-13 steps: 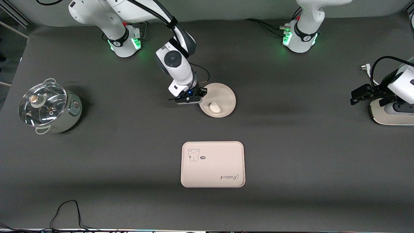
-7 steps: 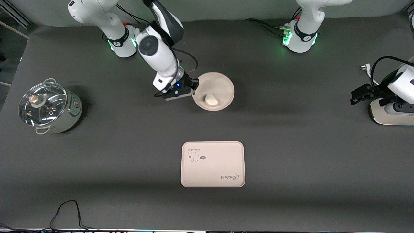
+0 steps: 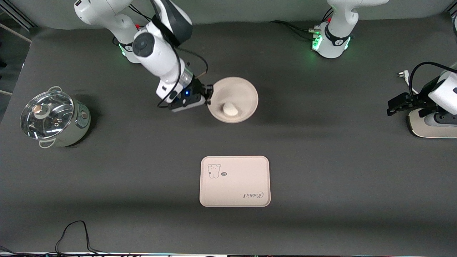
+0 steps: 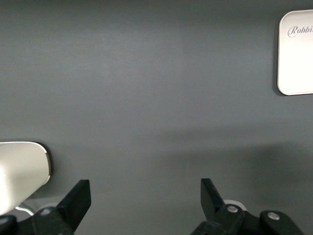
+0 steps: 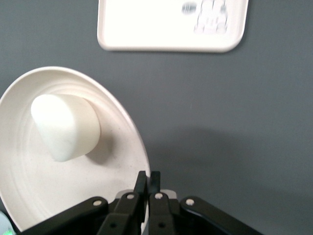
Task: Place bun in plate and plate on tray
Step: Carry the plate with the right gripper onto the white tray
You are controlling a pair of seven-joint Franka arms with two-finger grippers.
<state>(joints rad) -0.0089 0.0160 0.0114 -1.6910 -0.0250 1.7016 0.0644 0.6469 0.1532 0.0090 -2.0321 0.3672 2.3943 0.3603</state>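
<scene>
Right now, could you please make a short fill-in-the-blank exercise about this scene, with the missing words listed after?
1. The bun lies in the ____.
2. The right pincer is shut on the plate's ____.
3. The tray lies ____ to the front camera than the plate.
4. The left pincer, waiting at its own end of the table, is ____.

Missing words: plate; rim; nearer; open

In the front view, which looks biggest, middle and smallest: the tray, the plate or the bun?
1. Tray looks biggest.
2. Plate, carried over the table by the right gripper; being lifted toward the camera may make it look a little bigger.
3. Bun, clearly smallest, lying in the plate.
</scene>
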